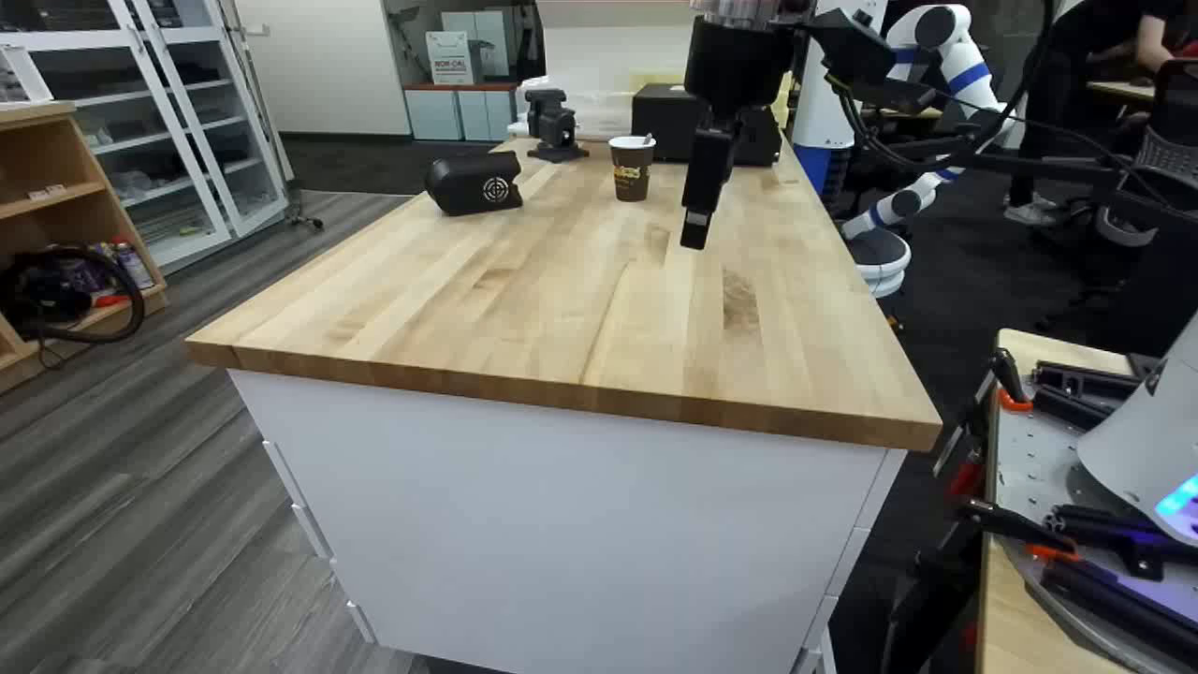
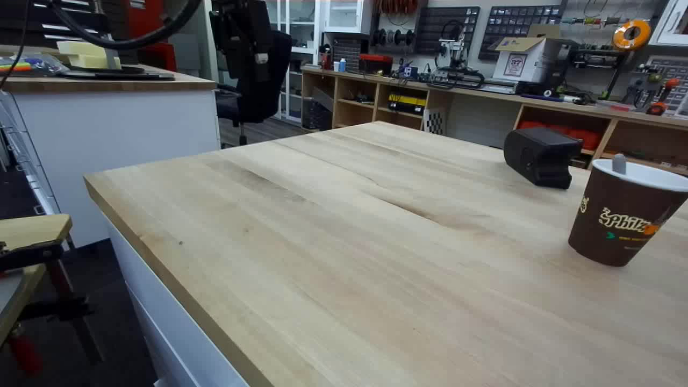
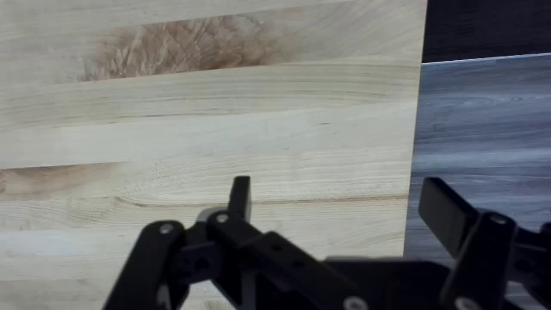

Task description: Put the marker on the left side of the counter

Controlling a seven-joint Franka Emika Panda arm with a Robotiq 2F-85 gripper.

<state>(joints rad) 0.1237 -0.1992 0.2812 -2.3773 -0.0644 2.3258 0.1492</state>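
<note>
The counter (image 1: 562,300) has a light jointed-plank top and a white base. It also shows in an exterior view (image 2: 344,279) and in the wrist view (image 3: 275,142). The dark marker does not show on the visible top; it is hidden or out of view. A brown paper cup (image 1: 632,173) stands upright on the counter, and a grey stick end (image 2: 619,163) pokes out over its rim; I cannot tell what it is. My gripper (image 1: 694,232) hangs above the counter, pointing down. In the wrist view the gripper (image 3: 338,189) is open and empty, its fingers straddling the counter edge.
A black rounded case (image 1: 474,183) lies beside the cup, near a counter edge. A black vise-like tool (image 1: 556,126) and a black box (image 1: 707,124) stand at the far end. A white robot arm (image 1: 936,103) and a side table (image 1: 1058,346) are off the counter.
</note>
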